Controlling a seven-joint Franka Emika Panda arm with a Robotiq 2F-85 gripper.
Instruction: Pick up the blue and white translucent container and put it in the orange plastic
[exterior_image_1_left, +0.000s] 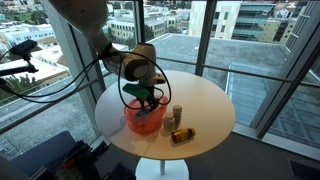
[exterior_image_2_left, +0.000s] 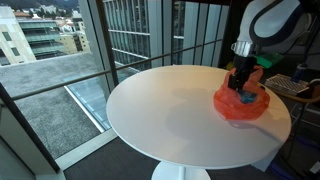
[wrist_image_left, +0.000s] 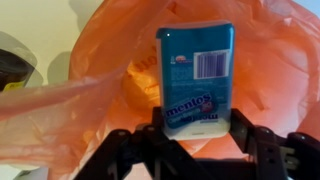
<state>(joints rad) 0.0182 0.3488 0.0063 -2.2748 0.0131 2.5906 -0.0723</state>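
**PINCER CLAMPED ON CONTAINER, WITHIN THE ORANGE PLASTIC**

In the wrist view the pincer (wrist_image_left: 197, 135) enters from the bottom edge. Its two dark fingers (wrist_image_left: 150, 140) bear against the lower sides of the blue and white translucent container (wrist_image_left: 195, 75), which is clamped between them. The container stands upright at frame centre, with a barcode label at its upper right and printed lettering near its base. The orange plastic (wrist_image_left: 110, 60) fills the frame behind it and on both sides.

In both exterior views the pincer (exterior_image_1_left: 148, 97) (exterior_image_2_left: 243, 82) points straight down, fingertips inside and below the wavy rim of the orange plastic (exterior_image_1_left: 140, 122) (exterior_image_2_left: 240, 108). Whether the container touches the bottom cannot be told.

The arm (exterior_image_1_left: 85, 15) descends from the upper left of the frame, with cables looped around the wrist. In an exterior view the arm (exterior_image_2_left: 272, 20) enters from the upper right corner.

The orange plastic rests on the round white table (exterior_image_1_left: 205, 100) (exterior_image_2_left: 170, 115). In an exterior view a pale jar (exterior_image_1_left: 177, 113) stands upright just right of it. An amber bottle (exterior_image_1_left: 182, 135) lies on its side below the jar.
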